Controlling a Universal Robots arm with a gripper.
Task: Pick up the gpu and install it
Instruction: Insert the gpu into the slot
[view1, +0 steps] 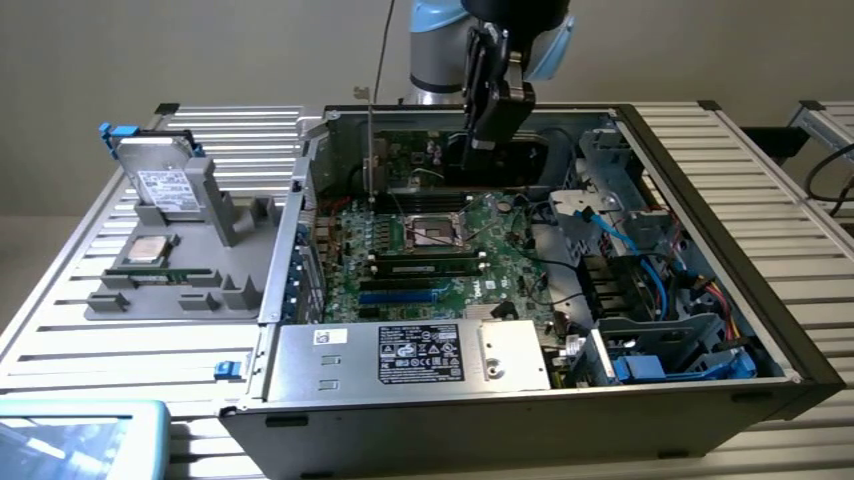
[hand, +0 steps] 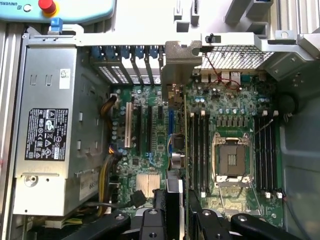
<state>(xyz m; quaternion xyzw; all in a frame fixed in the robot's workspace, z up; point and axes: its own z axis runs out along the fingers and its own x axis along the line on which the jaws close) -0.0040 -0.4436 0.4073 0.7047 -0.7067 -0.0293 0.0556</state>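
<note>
While I watch the exterior view, the gripper (view1: 481, 140) hangs from the arm over the far part of the open computer case (view1: 747, 300), at about one o'clock from the empty CPU socket (view1: 434, 228). It has hold of the gpu (view1: 416, 155), which stands upright on its long edge at twelve o'clock from the socket, with its green face turned toward this camera. The card's metal bracket (view1: 366, 140) rises at its end on the exterior view's left, close to the case's rear wall.

From the wrist camera I see the gpu (hand: 173, 187) edge-on, a thin strip between the two dark fingers (hand: 156, 210). The gripper (hand: 175, 202) is closed about halfway, with a finger against each face of the card. The bracket (hand: 181, 62) sits beside the row of slot covers (hand: 132, 70). The CPU socket (hand: 231, 160) lies just off to one side, beyond a bank of memory slots.

I think the card's lower edge is above the motherboard (view1: 400, 240) rather than seated, but I cannot tell for sure.

The power supply (view1: 414, 355) sits at six o'clock from the socket. Outside the case at nine o'clock is a grey tray (view1: 174, 290), and a hard drive (view1: 171, 185) leans on it at ten.
</note>
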